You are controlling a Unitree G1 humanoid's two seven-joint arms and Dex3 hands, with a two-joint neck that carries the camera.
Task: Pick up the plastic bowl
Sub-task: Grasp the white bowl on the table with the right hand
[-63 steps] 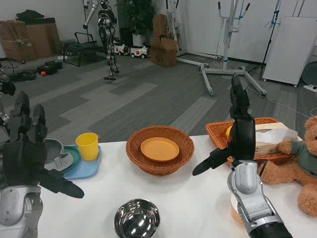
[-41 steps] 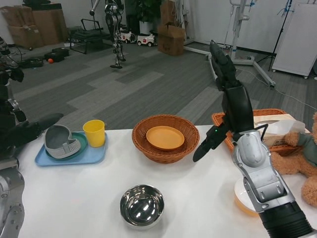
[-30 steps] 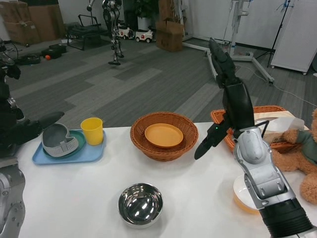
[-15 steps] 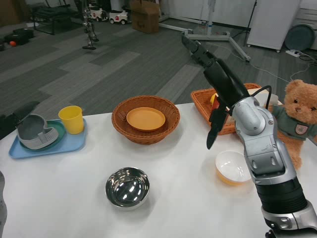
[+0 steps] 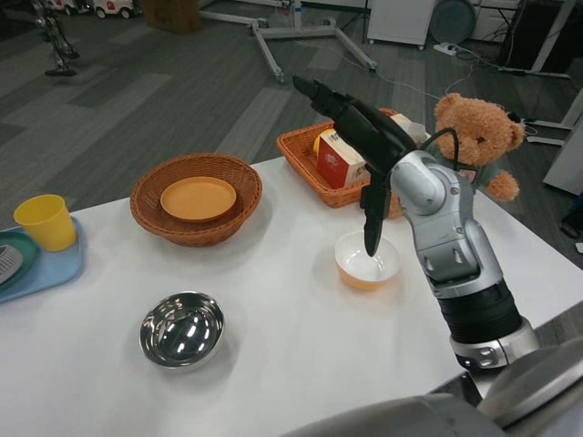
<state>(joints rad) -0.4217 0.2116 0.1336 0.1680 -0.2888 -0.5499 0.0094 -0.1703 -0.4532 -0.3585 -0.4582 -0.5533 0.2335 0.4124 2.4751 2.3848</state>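
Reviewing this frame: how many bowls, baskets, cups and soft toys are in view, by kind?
Bowls: 2, plastic bowl and steel bowl
Baskets: 2, round basket and rectangular basket
Cups: 1, yellow cup
Soft toys: 1, teddy bear
Total: 6

- The blue tray (image 5: 50, 264), left of the round wicker basket (image 5: 196, 214), is cut by the picture's left edge.
- The grey thing on it shows only as a sliver (image 5: 5, 264).
- Right of that basket, the right hand (image 5: 360, 137) hides part of the rectangular basket (image 5: 305, 155).
- Whether the thumb tip (image 5: 372, 246) touches the plastic bowl (image 5: 367, 261) cannot be told.
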